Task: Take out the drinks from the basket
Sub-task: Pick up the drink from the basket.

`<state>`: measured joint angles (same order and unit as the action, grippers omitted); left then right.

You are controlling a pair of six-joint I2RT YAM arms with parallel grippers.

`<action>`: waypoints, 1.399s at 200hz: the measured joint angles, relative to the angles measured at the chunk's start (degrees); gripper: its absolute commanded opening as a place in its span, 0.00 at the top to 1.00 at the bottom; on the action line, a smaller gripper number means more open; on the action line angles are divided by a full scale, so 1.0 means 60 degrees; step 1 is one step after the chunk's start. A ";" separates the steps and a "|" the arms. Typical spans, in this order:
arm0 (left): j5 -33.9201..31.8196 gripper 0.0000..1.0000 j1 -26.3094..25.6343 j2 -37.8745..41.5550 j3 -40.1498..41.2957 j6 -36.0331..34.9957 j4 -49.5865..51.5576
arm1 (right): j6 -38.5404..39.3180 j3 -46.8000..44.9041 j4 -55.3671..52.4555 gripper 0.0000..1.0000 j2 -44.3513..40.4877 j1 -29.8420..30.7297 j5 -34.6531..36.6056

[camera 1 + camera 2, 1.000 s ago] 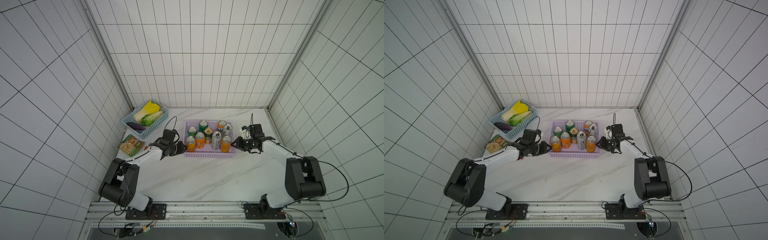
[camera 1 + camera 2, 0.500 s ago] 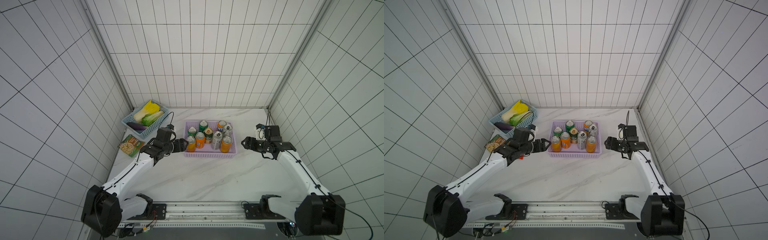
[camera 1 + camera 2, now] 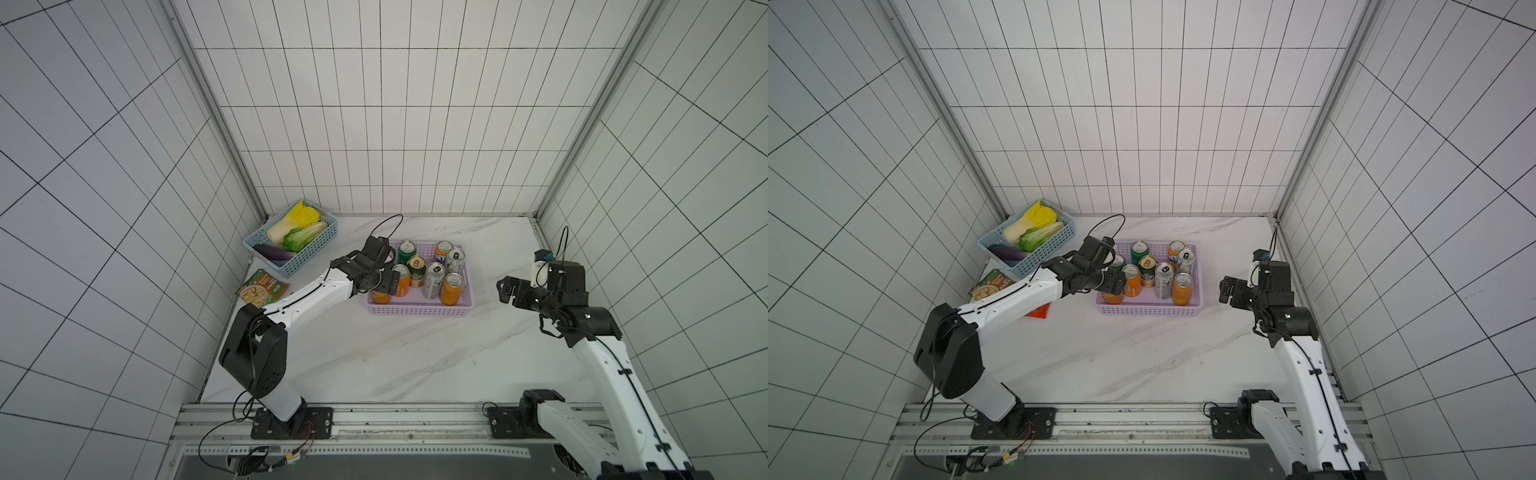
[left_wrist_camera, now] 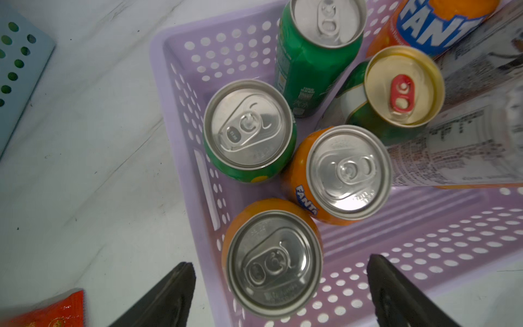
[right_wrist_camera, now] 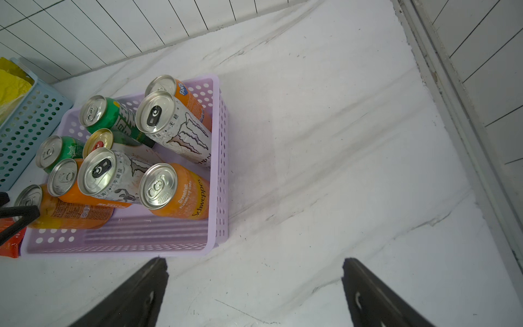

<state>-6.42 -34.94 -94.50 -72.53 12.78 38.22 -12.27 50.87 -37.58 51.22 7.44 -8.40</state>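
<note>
The lilac basket [image 3: 419,309] [image 3: 1148,309] stands at the table's middle back and holds several upright drinks: orange, green and two tall silver-white cans [image 5: 97,171] [image 5: 155,111]. My left gripper [image 3: 386,282] [image 3: 1113,282] [image 4: 281,263] hangs open just above the orange can [image 4: 271,283] in the basket's front left corner, one finger on each side of it, touching nothing. A Fanta can [image 4: 348,170], a green can [image 4: 249,124] and a gold-topped can [image 4: 403,85] stand beside it. My right gripper [image 3: 509,291] [image 3: 1229,291] [image 5: 254,262] is open and empty over bare table right of the basket.
A light-blue basket [image 3: 309,253] of vegetables stands at the back left. A green snack packet [image 3: 262,289] and a red packet [image 3: 1038,311] [image 4: 48,311] lie left of the lilac basket. The tiled right wall [image 5: 481,70] is close to my right arm.
Both grippers opened wide from nearly shut. The left one moved over the basket's front left can. The right one drew back to the right, away from the basket.
</note>
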 measured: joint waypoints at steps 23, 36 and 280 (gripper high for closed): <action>-0.0168 0.13 -0.0040 -0.0306 -0.0076 -0.0215 0.0259 | 0.0011 -0.0062 -0.0076 0.01 0.0073 0.0000 0.0051; -0.0182 0.16 -0.0055 -0.0382 -0.0095 -0.0288 0.0313 | 0.0011 -0.0073 -0.0084 0.01 0.0124 0.0000 0.0062; 0.0047 0.52 -0.0062 -0.0965 -0.0583 -0.0448 0.1009 | 0.0000 -0.0076 -0.0076 0.01 0.0259 -0.0004 0.0127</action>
<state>-6.13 -35.31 -100.29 -76.03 10.09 44.27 -12.27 50.41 -38.04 52.77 7.42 -7.64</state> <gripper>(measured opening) 0.637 0.994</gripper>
